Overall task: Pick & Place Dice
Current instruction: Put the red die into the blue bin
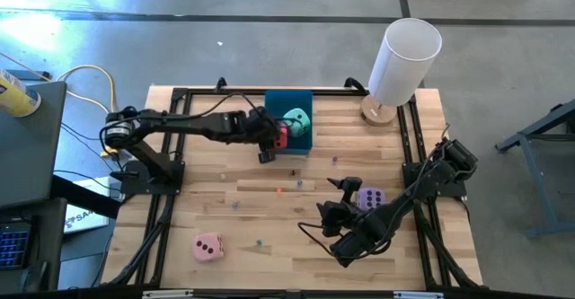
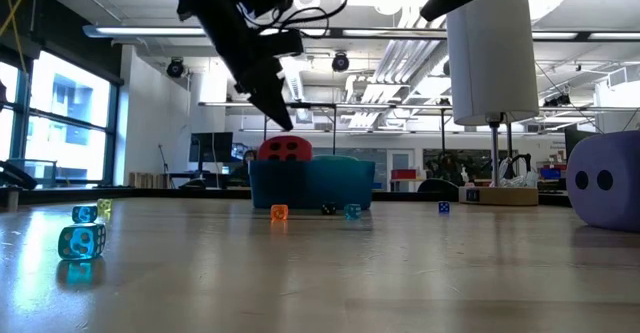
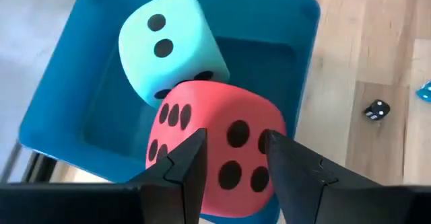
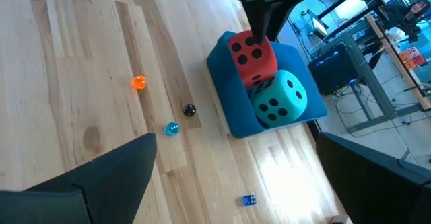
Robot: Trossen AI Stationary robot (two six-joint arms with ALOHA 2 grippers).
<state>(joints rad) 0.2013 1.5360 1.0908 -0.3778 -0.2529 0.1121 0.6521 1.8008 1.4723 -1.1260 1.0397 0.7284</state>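
Observation:
A blue tray [image 1: 289,99] stands at the far middle of the table. In it lies the teal die [image 1: 295,117], also clear in the right wrist view [image 4: 281,99]. The red die [image 1: 282,137] is at the tray's near end, against the teal one, with my left gripper [image 3: 236,160] part open just above it. The lilac die [image 1: 371,198] rests on the table at the right, and my right gripper [image 1: 334,198] stands open just left of it, touching nothing. The pink die [image 1: 208,247] lies near the front left. My left gripper's two fingers hover over the red die, with the pipped face [image 3: 236,143] showing in the gap. The fingers slant down from the table's left. The die's top [image 2: 285,148] stands above the tray wall, and its underside is hidden behind that wall.
A white cylinder on a round wooden base [image 1: 404,57] stands at the far right corner. Several tiny coloured dice lie scattered on the wood, among them an orange one [image 4: 139,83] and a blue one [image 2: 82,241]. Black frame rails [image 1: 166,209] run along the table's sides.

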